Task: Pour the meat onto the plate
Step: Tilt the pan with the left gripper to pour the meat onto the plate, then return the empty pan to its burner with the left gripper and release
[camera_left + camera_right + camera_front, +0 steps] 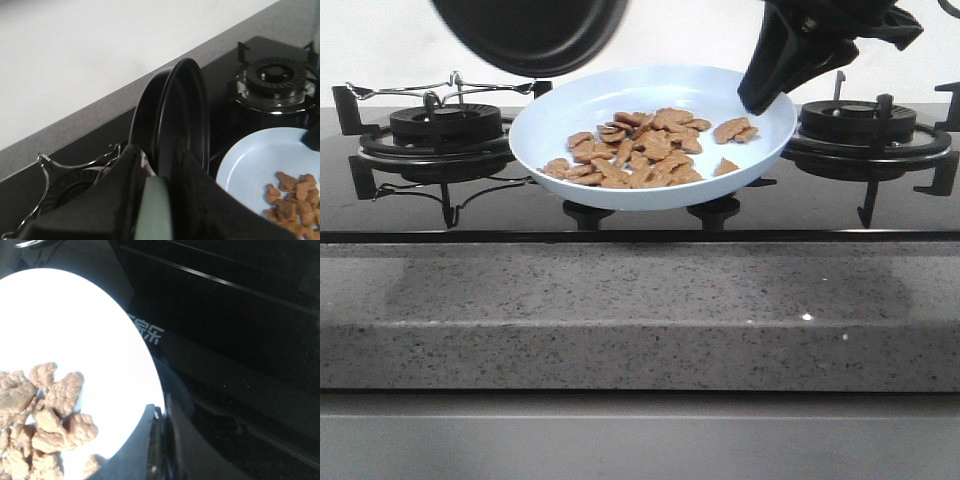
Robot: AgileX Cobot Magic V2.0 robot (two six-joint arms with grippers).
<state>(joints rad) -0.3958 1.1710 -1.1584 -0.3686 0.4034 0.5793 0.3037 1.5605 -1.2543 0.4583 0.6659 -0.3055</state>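
Observation:
The pale blue-white plate (570, 105) hangs tilted above the stove's middle, held by its right rim. My right gripper (760, 100) is shut on that rim; the right wrist view shows the jaws (162, 415) clamped on the plate (75, 330). The meat (640, 150), a heap of reddish-brown pieces, lies in the plate, also seen in the right wrist view (45, 415) and the left wrist view (292, 197). My left gripper (162, 160) is shut on the grey-green handle (157, 210) of the black frying pan (180, 115), held tipped on edge, high at upper left (535, 35).
A black glass stove top (640, 215) carries a left burner with wire grate (440, 125) and a right burner (860, 125). A grey speckled counter edge (640, 310) runs across the front. A pale wall stands behind.

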